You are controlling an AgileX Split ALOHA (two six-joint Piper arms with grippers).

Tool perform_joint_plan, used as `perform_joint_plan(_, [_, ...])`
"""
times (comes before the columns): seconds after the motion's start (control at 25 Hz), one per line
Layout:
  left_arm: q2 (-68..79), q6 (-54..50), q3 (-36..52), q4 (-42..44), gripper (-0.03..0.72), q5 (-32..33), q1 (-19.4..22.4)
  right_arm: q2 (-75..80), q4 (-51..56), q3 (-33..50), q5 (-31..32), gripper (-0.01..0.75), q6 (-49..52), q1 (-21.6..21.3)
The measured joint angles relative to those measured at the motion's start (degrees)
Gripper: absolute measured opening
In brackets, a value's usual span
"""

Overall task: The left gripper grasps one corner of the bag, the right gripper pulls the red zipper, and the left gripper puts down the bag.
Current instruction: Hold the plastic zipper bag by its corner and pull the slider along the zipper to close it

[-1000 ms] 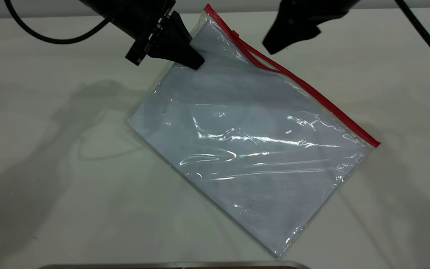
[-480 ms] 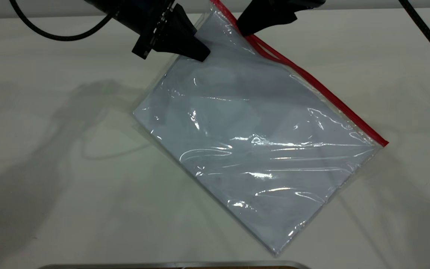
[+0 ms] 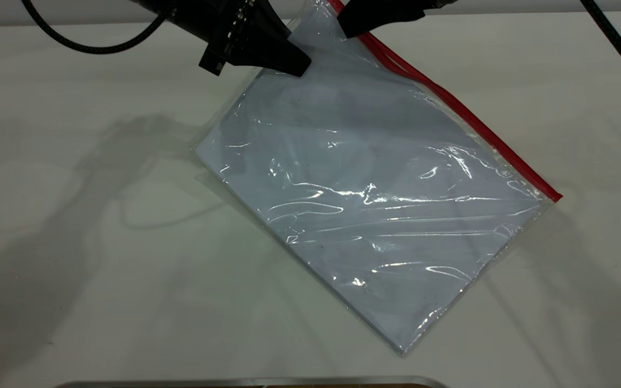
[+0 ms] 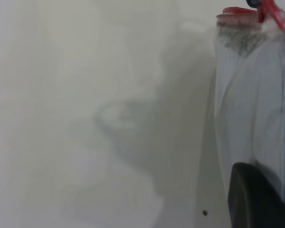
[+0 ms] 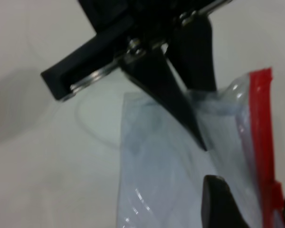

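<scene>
The left claw (image 3: 289, 62) is clenched on the bag (image 3: 375, 188) by its upper corner, lifting that end off the worktop (image 3: 73, 215); the right claw (image 3: 351, 27), fingers parted in its wrist view, straddles the red zipper (image 3: 450, 102); next it must pinch the slider (image 4: 270, 9), visible in the right wrist view.

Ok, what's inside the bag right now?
Through the clear bag a flat white sheet shows, filling most of it. Anything beneath that sheet is covered. The left gripper holds the top corner; the right gripper is at the red zipper.
</scene>
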Motion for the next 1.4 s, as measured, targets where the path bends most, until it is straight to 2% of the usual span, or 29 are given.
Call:
perform_joint_plan(0.64, [0.0, 0.0, 0.0, -0.2, 0.052, 0.1, 0.0, 2.2, 2.9, 0.0, -1.4, 0.337, -2.2, 0.0])
perform_joint_plan(0.8, [0.0, 0.0, 0.0, -0.2, 0.052, 0.1, 0.0, 2.2, 3.6, 0.0, -1.4, 0.266, -3.4, 0.0])
perform_joint_plan(1.08, [0.0, 0.0, 0.0, -0.2, 0.052, 0.2, 0.0, 2.2, 4.1, 0.0, -1.6, 0.073, -4.0, 0.0])
perform_joint_plan(1.2, [0.0, 0.0, 0.0, -0.2, 0.052, 0.3, 0.0, 2.2, 3.8, 0.0, -1.8, 0.048, -4.2, 0.0])
perform_joint_plan(1.4, [0.0, 0.0, 0.0, -0.2, 0.052, 0.3, -0.2, 2.2, 1.1, -0.2, -2.6, 0.047, -3.7, 0.0])
